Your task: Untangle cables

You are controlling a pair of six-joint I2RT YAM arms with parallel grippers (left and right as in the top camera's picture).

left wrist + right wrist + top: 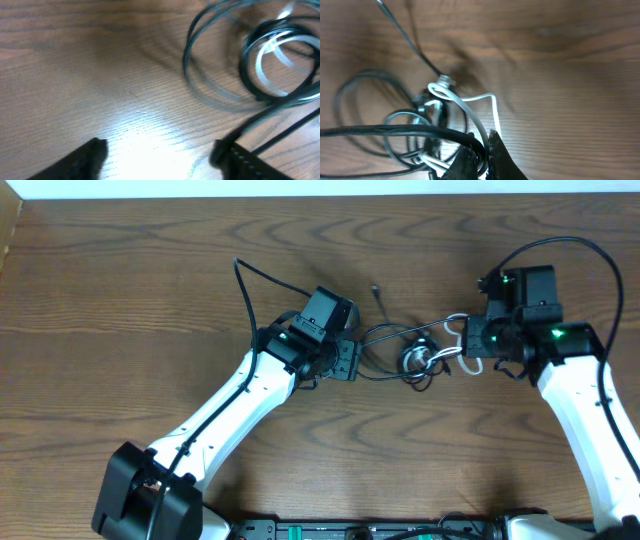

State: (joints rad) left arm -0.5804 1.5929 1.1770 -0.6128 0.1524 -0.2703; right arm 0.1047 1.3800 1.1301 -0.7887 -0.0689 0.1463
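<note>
I checked all three views and I can't read any words, numbers, labels or signs — not one.

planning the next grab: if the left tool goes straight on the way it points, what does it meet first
Likely the black cable's outer loop, lying ahead of the open left tool toward its right finger; its centre line crosses bare table. Depth is unclear.
</note>
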